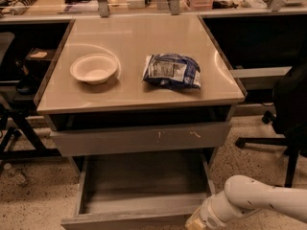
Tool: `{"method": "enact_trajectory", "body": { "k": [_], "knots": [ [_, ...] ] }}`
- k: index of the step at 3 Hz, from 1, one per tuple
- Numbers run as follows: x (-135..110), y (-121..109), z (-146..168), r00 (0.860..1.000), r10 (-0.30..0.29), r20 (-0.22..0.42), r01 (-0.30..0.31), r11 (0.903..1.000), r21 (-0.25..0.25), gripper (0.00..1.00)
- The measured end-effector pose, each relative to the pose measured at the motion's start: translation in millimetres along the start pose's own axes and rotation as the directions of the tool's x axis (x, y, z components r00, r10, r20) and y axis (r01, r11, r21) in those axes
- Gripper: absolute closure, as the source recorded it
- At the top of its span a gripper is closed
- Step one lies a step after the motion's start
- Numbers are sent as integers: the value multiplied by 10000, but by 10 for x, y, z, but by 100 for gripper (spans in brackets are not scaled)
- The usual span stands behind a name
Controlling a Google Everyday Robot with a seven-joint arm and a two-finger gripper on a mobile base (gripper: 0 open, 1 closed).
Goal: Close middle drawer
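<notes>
Standing open at the bottom centre of the frame, the middle drawer (120, 218) is pulled well out toward me. Its grey inner floor and side walls are in plain sight, and its flat front runs along the lower edge of the frame. The gripper (194, 222) sits at that lower edge, a little right of centre, right at the right-hand end of the drawer's front. The frame cuts it off, but it is slightly apart; I cannot tell whether it actually touches the wood. Behind it the white arm (259, 200) runs off toward the lower right corner. Directly above the open drawer is a taller front (110, 140), grey with pale scratches right of its middle. A dark gap lies between it and the tan top (134, 37), which fills the middle of the frame. On the top, left of centre, a white bowl (94, 68) sits upright. Right of centre lies a blue and white bag (172, 71), crumpled, apart from the bowl. A dark chair (290, 104) stands at the right edge on the speckled floor (29, 200). Along the upper edge of the frame runs a counter (62, 6) carrying clutter too small to make out.
</notes>
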State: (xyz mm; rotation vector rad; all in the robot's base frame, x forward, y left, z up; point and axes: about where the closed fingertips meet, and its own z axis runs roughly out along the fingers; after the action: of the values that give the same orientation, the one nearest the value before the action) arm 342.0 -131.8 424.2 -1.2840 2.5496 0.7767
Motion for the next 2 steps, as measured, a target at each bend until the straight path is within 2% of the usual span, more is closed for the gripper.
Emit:
{"method": "enact_trajectory", "body": {
  "k": [2],
  "knots": [
    [0,0,0,10000,0,0,0,10000,-1,34]
  ]
}}
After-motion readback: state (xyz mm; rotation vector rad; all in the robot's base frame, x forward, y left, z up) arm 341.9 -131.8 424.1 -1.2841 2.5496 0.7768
